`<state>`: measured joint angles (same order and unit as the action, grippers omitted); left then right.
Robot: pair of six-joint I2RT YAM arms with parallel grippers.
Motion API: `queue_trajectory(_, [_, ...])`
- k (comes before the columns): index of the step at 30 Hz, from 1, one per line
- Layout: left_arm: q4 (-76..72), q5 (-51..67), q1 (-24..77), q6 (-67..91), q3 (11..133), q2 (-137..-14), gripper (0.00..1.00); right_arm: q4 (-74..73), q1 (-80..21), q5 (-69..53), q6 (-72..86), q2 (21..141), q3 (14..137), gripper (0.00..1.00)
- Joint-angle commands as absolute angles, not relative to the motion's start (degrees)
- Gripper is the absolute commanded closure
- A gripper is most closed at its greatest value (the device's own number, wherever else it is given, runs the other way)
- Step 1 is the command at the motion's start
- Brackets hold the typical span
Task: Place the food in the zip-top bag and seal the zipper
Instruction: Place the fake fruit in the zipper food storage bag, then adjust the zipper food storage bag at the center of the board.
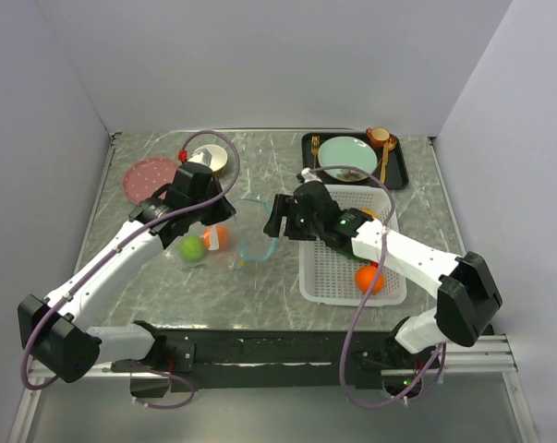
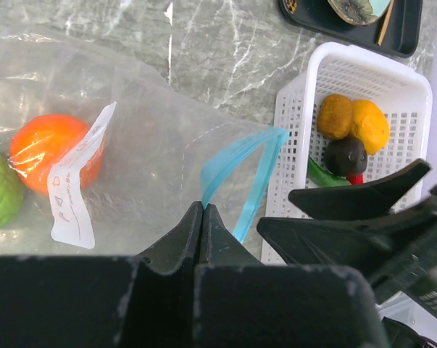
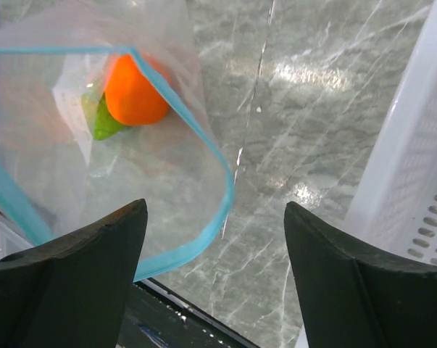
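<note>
left fingers (image 2: 202, 221) clamp the mouth of the zip-top bag (image 2: 153, 130) on the counter (image 3: 312, 109); right fingers (image 3: 80, 268) stand wide just beside it. inside, the orange (image 3: 135, 90) half hides the green apple (image 3: 101, 122); label (image 2: 73, 188) scribble unreadable.

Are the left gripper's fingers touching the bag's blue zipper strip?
Touching. The left wrist view shows the left gripper shut, fingers pinching the zipper where the strip meets their tips.

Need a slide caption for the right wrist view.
Open right gripper faces the clear plastic zip-top bag; round orange toy fruit and green toy fruit lie inside.
</note>
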<state>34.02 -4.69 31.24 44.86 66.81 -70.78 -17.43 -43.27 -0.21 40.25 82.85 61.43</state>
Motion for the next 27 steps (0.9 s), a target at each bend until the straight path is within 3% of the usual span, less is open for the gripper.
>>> queue_trajectory(1, [33.9, -6.9, 31.3, 45.6, 68.2, -68.6, 0.99, -15.6, -43.8, -3.2, 41.4, 85.0, 61.4, 0.21])
queue_trajectory(7, [33.7, -7.2, 31.2, 45.5, 68.1, -68.1, 0.99, -14.9, -43.9, -5.7, 42.0, 88.8, 63.2, 0.35])
queue_trajectory(11, [34.1, -7.8, 31.2, 45.7, 67.9, -67.6, 0.99, -13.5, -43.8, -8.3, 42.0, 89.6, 63.3, 0.62])
queue_trajectory(12, [34.0, -7.8, 31.1, 45.7, 67.8, -67.4, 0.99, -13.1, -43.9, -8.6, 42.1, 89.6, 63.4, 0.74])
queue_trajectory(16, [34.1, -7.7, 31.0, 45.4, 67.6, -67.3, 0.99, -12.7, -43.9, -8.9, 41.5, 88.2, 64.3, 0.89])
queue_trajectory(23, [35.4, -5.4, 31.0, 43.3, 68.6, -68.0, 0.99, -14.8, -44.1, -7.9, 39.3, 87.5, 72.1, 0.91])
queue_trajectory(27, [39.5, -10.7, 30.9, 42.5, 73.7, -64.3, 0.99, -18.6, -44.1, -10.5, 35.8, 89.5, 83.1, 0.91])
